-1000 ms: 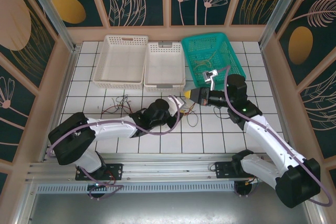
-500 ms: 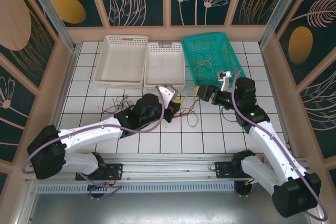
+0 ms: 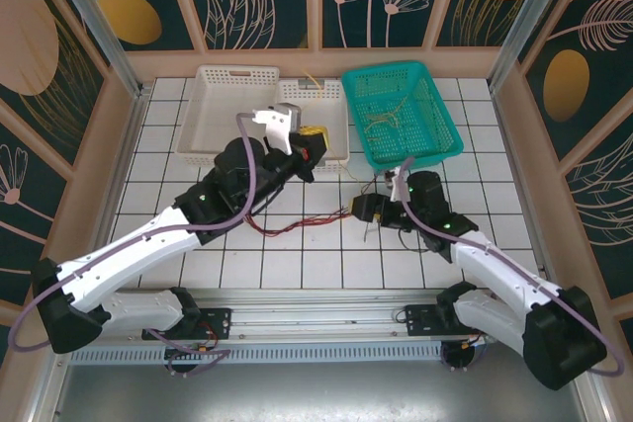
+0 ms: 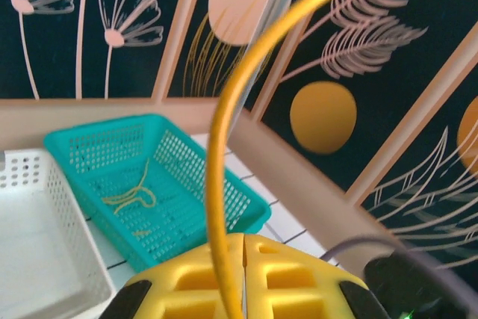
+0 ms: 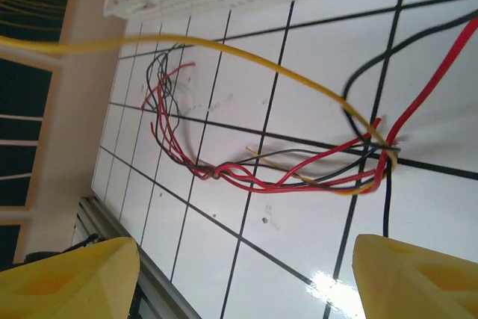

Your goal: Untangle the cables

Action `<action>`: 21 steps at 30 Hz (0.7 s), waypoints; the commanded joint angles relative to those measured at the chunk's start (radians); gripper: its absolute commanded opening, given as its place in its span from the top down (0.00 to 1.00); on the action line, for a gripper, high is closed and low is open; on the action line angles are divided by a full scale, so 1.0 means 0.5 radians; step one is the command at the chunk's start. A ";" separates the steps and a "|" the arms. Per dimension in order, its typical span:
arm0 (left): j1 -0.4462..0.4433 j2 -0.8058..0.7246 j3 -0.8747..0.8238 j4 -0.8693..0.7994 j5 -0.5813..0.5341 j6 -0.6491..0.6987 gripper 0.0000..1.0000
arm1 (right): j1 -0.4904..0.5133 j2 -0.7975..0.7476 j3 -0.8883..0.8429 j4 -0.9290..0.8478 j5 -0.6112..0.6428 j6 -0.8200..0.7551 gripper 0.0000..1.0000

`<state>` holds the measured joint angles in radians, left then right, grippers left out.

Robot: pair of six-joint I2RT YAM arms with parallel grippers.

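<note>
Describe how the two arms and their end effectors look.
The left arm and the right arm both have white shells with black joint housings, and a lilac cable runs along each. The left end effector and the right end effector have blocky yellow fingers moulded with square recesses.
</note>
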<state>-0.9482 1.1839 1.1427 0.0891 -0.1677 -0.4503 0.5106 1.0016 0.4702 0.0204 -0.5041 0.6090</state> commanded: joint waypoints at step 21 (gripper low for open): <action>0.000 -0.278 0.166 0.064 -0.329 -0.238 1.00 | 0.635 0.393 0.048 0.415 1.083 0.072 0.36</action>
<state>-0.9482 1.0660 1.1923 0.0723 -0.2947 -0.5629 0.8333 1.2655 0.5381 0.1551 -0.0242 0.6353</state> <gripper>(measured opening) 0.039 0.642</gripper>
